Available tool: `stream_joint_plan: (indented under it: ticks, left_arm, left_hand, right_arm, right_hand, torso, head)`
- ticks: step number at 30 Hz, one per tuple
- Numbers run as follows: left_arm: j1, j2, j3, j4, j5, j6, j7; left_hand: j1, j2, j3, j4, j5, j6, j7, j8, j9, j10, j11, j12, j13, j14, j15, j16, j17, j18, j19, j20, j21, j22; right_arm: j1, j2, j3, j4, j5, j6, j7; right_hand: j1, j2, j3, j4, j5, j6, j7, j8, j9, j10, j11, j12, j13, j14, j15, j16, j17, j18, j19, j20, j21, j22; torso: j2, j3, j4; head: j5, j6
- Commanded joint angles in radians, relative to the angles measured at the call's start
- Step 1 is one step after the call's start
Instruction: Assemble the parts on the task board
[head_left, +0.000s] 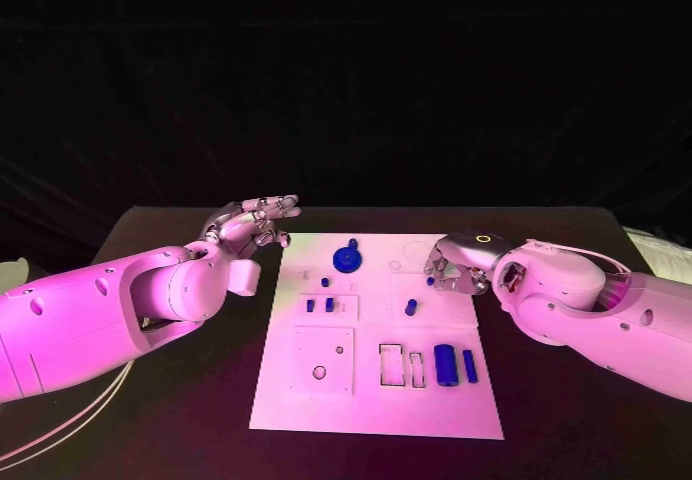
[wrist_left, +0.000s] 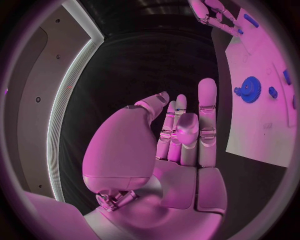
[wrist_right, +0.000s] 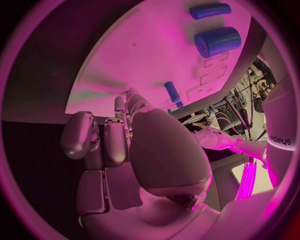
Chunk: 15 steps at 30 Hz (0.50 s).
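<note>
Two hands: both are mine, and neither has a part in it as far as I can see.
Left hand (head_left: 257, 222): it hovers beside the task board (head_left: 378, 410), off the board's far corner on my left, fingers straight and spread, holding nothing. I judge it is parked clear so my other hand has room.
Right hand (head_left: 453, 268): it rests low over the board's far edge on my right, fingers curled down toward the white surface. I see nothing between them, though the fingertips are partly hidden.
Why there: a faint round outline in the board lies just beside those fingers, so I judge I am reaching for a part or checking a seat.
Gear (head_left: 346, 258): a blue toothed disc, between my two hands, nearer the left one.
Small peg (head_left: 430, 281): a short blue stub just beside my right fingertips.
Cylinder (wrist_right: 217, 41): thick, blue, hollow at one end, lying on the board well back from my right hand beside a slimmer blue bar (wrist_right: 210, 10).
Board: white, flat, with shallow cut-out recesses.
</note>
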Motion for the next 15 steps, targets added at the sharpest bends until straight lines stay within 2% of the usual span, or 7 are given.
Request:
stream_joint_plan:
  ticks: [1,15]
  left_arm:
    - [0.0,0.0,0.0,0.004,0.024,0.019,0.022]
    - [0.0,-0.001,0.0,0.003,0.023,0.01,0.008]
  left_hand:
    - [0.006,0.007,-0.004,-0.001,-0.001,-0.003,-0.001,0.004,-0.001,-0.008,-0.002,0.006,0.001,-0.01,0.0,-0.006,-0.002,0.014,-0.005,0.0,-0.008,-0.002]
    - [0.026,0.017,-0.008,-0.017,0.0,-0.009,0.001,0.004,-0.001,-0.019,0.0,0.015,0.003,-0.018,0.0,-0.012,-0.019,0.016,-0.009,-0.001,-0.028,-0.019]
  right_arm:
    - [-0.003,0.006,-0.001,-0.004,-0.041,0.052,-0.011]
    - [-0.009,0.032,-0.003,-0.022,-0.036,0.069,-0.007]
  right_hand:
    - [-0.006,-0.009,0.012,0.0,-0.004,0.009,0.001,0.0,0.0,0.011,0.001,-0.005,-0.005,0.047,-0.008,-0.007,-0.002,0.018,0.001,-0.009,-0.005,-0.002]
    - [-0.015,-0.003,0.085,-0.012,-0.011,0.029,-0.003,0.001,0.002,0.031,-0.003,-0.01,-0.034,0.049,-0.013,-0.004,0.002,0.017,0.005,-0.015,-0.004,0.003]
  torso:
    - [0.0,0.0009,-0.0007]
    - [0.0,0.0004,-0.0008]
  head:
    - [0.004,-0.002]
    - [0.004,-0.005]
